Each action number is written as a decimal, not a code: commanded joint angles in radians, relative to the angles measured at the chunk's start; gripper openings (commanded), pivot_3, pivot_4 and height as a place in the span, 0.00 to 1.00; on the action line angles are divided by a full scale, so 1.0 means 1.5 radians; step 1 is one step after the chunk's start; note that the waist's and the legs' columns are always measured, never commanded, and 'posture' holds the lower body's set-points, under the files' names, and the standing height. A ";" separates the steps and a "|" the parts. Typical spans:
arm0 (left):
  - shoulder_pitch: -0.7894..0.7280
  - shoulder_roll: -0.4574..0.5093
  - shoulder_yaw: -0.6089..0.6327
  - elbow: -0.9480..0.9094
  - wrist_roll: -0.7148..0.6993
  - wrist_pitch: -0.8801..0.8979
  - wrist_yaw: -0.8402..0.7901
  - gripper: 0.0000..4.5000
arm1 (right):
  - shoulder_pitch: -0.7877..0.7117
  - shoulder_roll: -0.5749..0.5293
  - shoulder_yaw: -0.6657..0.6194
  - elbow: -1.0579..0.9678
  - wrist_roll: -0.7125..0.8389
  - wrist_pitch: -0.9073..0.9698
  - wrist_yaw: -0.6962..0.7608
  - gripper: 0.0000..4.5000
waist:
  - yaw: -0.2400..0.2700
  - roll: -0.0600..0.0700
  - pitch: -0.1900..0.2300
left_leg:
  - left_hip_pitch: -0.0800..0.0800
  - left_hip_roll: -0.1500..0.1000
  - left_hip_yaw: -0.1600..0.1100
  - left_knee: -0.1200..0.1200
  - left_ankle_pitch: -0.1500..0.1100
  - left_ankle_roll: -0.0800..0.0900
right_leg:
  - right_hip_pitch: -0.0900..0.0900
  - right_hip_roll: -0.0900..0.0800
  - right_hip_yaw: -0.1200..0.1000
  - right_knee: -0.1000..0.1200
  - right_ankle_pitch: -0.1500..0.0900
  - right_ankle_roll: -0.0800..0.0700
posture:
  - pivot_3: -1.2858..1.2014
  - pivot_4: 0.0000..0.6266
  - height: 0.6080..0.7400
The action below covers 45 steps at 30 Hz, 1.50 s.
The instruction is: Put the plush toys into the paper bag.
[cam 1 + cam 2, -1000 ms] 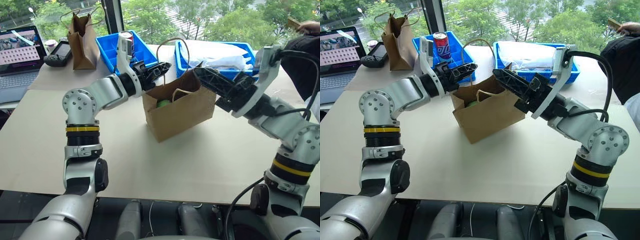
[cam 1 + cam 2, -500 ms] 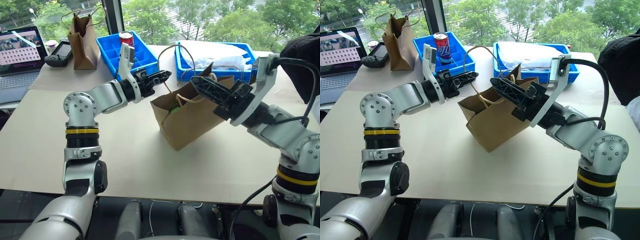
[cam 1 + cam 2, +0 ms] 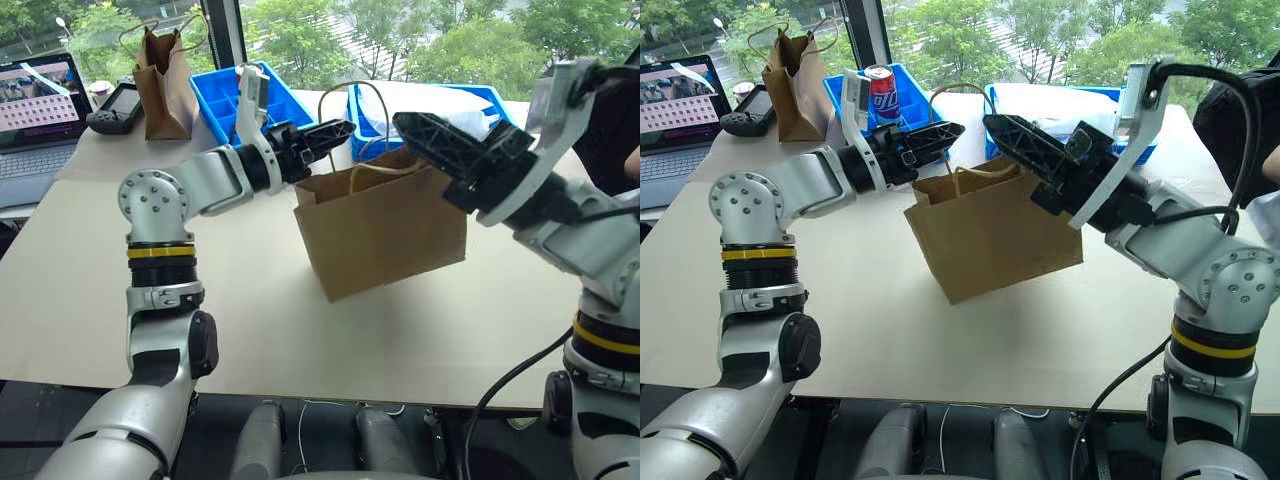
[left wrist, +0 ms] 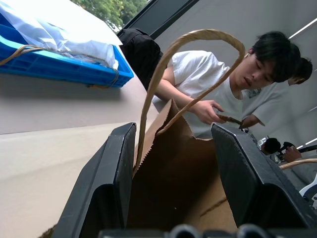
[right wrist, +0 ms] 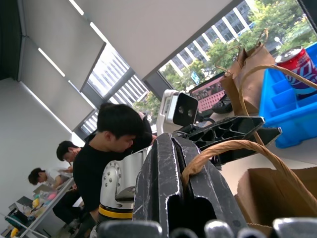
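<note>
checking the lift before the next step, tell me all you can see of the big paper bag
The paper bag is wide, light-brown kraft paper with thin twine loop handles, creased along its sides, mouth open upward. It sits tilted, one bottom corner low near the table. The right gripper has its jaws shut on one handle loop. The left gripper has its jaws open on either side of the bag's top edge, the other handle arching up between them. What lies inside is hidden.
</note>
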State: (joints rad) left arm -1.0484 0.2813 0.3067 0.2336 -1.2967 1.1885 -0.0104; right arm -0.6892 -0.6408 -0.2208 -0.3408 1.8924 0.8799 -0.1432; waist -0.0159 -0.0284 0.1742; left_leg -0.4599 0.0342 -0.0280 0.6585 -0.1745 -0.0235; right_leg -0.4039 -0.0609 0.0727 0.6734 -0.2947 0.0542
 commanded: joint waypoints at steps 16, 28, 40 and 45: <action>-0.012 0.160 -0.032 -0.073 0.030 0.045 -0.173 0.59 | 0.193 -0.234 -0.087 0.036 -0.127 0.097 0.211 0.56 | -0.006 0.000 0.000 | 0.000 0.000 0.000 0.000 0.000 0.000 | 0.000 0.000 0.000 0.001 0.000 0.000 | 0.52 0.24 0.68; 0.084 0.299 -0.175 -0.068 0.257 -0.154 -0.631 0.59 | 0.286 -0.368 -0.240 0.052 -0.205 0.164 0.433 0.99 | 0.005 0.001 0.000 | 0.001 0.000 0.001 0.000 0.001 0.001 | 0.001 0.000 0.000 -0.001 0.000 -0.001 | 0.52 0.24 0.68; 0.186 0.267 -0.194 -0.084 0.356 -0.334 -0.804 0.59 | 0.492 -0.402 -0.400 -0.040 -0.432 0.191 0.630 0.82 | 0.000 0.001 0.000 | 0.002 0.001 0.001 0.000 0.000 0.001 | 0.002 0.001 0.000 -0.001 0.000 -0.001 | 0.52 0.24 0.68; 0.214 0.249 -0.200 -0.096 0.381 -0.359 -0.820 0.59 | 0.483 -0.302 -0.239 -0.215 -0.486 0.112 0.555 0.47 | -0.003 0.001 0.000 | 0.002 0.001 0.001 0.000 0.000 0.001 | 0.002 0.001 0.000 0.000 0.000 -0.001 | 0.52 0.24 0.68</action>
State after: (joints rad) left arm -0.7230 0.6555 -0.0059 0.1218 -0.7364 0.6780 -1.2309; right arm 0.0646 -1.1090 -0.6318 -0.5826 1.2163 1.1231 0.7379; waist -0.0208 -0.0270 0.1749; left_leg -0.4573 0.0357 -0.0266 0.6592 -0.1738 -0.0222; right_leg -0.4018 -0.0599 0.0732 0.6745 -0.2954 0.0529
